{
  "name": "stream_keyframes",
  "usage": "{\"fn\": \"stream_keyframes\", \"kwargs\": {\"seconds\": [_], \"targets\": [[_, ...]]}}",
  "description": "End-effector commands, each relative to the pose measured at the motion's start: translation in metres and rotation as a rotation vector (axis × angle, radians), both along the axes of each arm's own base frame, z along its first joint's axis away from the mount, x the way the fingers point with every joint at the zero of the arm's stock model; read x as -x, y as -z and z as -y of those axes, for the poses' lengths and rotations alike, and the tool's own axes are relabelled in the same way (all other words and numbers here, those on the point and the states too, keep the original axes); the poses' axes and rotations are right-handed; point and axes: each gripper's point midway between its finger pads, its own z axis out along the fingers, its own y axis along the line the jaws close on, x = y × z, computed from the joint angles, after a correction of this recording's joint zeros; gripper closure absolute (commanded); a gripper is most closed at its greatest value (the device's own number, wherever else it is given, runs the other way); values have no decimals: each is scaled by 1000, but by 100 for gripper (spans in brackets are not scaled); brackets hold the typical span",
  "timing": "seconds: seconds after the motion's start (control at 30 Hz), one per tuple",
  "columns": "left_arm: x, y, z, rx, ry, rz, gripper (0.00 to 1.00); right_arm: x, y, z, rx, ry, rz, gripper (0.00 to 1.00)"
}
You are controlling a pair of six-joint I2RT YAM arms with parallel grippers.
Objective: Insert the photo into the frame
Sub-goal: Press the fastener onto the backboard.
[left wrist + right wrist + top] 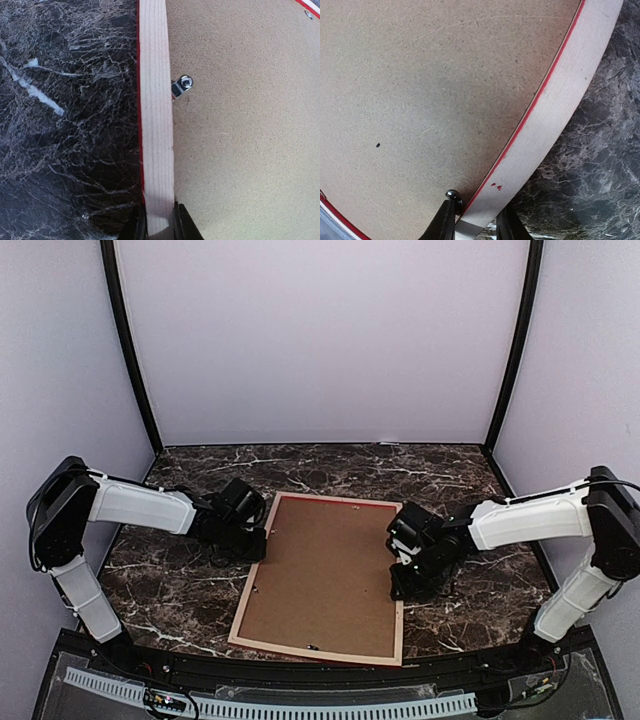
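I find the left gripper [160,222] clamped on the left rail of the frame [156,125]. The right gripper [476,219] straddles the right rail, but I cannot confirm contact. The backing board [325,575] faces up.

Frame [315,651]: one. Backing board [325,575]: one. Table [170,590]: one. Pincers: two, left pincer [160,222], right pincer [475,220].

The frame [156,125] is pale pinkish wood with fine lines and a thin red edge. The backing board [240,150] is plain brown with tiny specks. The table [65,125] is dark marble with white cracks. The little clip [181,86] is shiny silver.
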Motion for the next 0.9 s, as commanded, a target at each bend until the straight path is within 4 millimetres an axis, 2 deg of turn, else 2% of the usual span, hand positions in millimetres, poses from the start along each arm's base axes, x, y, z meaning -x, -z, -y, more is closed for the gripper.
{"fn": "stream_keyframes", "kwargs": {"seconds": [0.0,0.07,0.2,0.33,0.63,0.87], "targets": [[18,13,-1,-12,27,-63,89,-7,5,-5,23,-50,32,77],[18,12,0,-11,27,-62,89,-8,3,-8,13,-56,33,73],[19,12,0,-9,23,-60,89,-13,-6,-17,-33,-52,39,55],[18,10,-1,-12,6,-53,88,-27,-17,-21,-73,-19,65,44],[14,4,1,-4,4,-34,87,-97,-14,3,-81,180,121,39],[13,3,3,-4,11,-33,87,-141,-13,3,-109,258,150,37]]}}
